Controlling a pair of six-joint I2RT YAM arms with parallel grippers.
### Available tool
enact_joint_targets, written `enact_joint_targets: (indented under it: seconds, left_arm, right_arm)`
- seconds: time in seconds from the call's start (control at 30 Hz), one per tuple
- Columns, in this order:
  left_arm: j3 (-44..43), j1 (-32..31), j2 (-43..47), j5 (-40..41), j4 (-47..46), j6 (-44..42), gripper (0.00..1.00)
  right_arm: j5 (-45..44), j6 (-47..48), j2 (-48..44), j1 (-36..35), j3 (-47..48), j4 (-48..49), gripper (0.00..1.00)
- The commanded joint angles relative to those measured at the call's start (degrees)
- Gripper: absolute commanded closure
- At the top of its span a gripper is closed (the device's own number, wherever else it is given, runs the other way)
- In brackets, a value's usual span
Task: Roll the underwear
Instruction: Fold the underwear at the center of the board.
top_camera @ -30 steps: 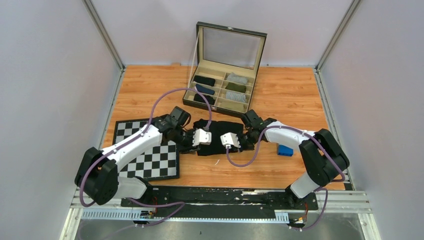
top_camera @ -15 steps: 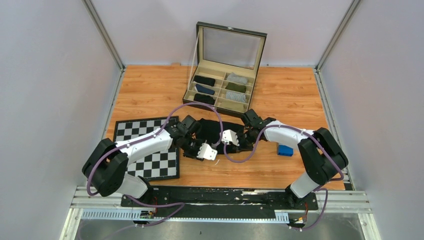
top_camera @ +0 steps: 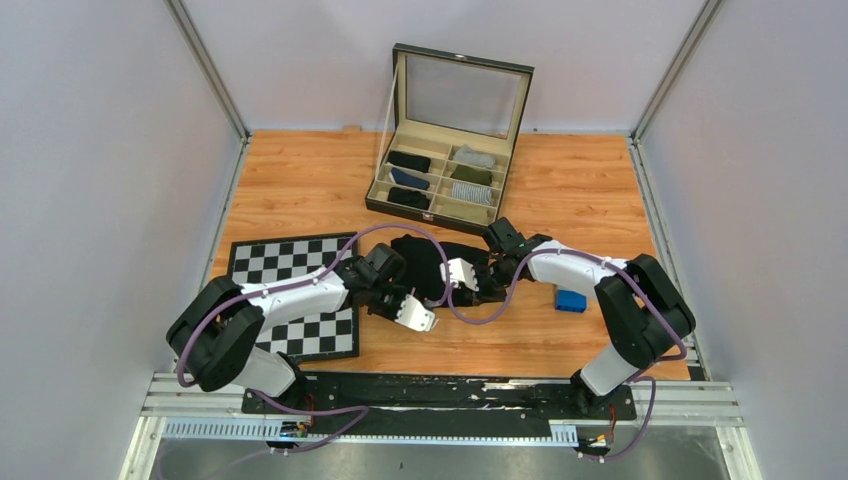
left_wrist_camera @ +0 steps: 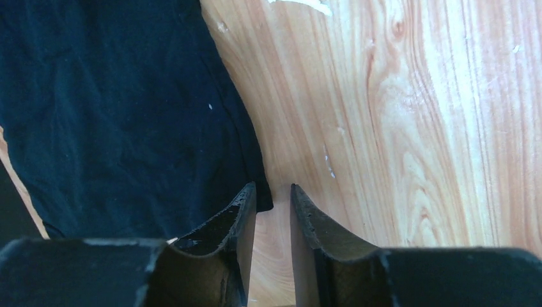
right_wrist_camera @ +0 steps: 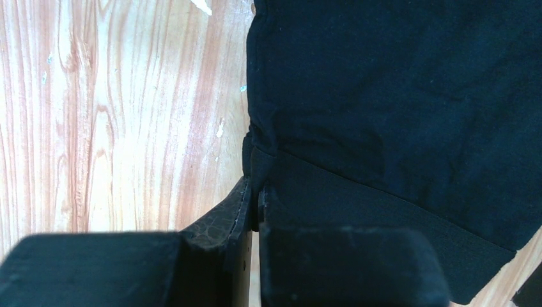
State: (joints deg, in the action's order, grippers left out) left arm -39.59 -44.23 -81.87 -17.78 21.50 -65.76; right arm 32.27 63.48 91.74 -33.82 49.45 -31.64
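The black underwear point(top_camera: 428, 262) lies flat on the wooden table in front of the box. In the left wrist view it point(left_wrist_camera: 121, 115) fills the upper left, with one corner between my fingers. My left gripper point(top_camera: 408, 304) point(left_wrist_camera: 273, 192) is at its near left corner, jaws a narrow gap apart with the underwear's corner between them. My right gripper point(top_camera: 468, 284) point(right_wrist_camera: 255, 192) is shut on the near edge of the underwear point(right_wrist_camera: 396, 96), and cloth shows pinched between the fingers.
An open compartment box point(top_camera: 385, 197) holding several rolled dark and striped items stands behind the underwear. A chessboard mat point(top_camera: 290, 320) lies at the left under my left arm. A small blue block point(top_camera: 571, 300) lies at the right by my right arm.
My left gripper has come down at the underwear's near left corner. My right gripper has barely moved and stays on the cloth.
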Motion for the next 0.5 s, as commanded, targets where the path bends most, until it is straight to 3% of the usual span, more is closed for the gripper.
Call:
enact_joint_targets:
  seconds: [0.0,0.2,0.47]
  left_arm:
    - [-1.15,-0.03,1.54,0.61,3.69,-1.75,0.67]
    - [-7.80,0.98,3.69,-5.64,15.84,-5.42,0.66]
    - [-6.35,0.99,0.80,-5.55,11.22,-7.72,0.61]
  right_arm:
    - [0.68,-0.56,1.37,-0.09,-0.93,-1.93,0.99]
    - [0.76,-0.68,1.43,-0.02,-1.29,-2.20,0.99]
    - [0.78,-1.67,1.69,-0.03,-0.91,-2.19,0.99]
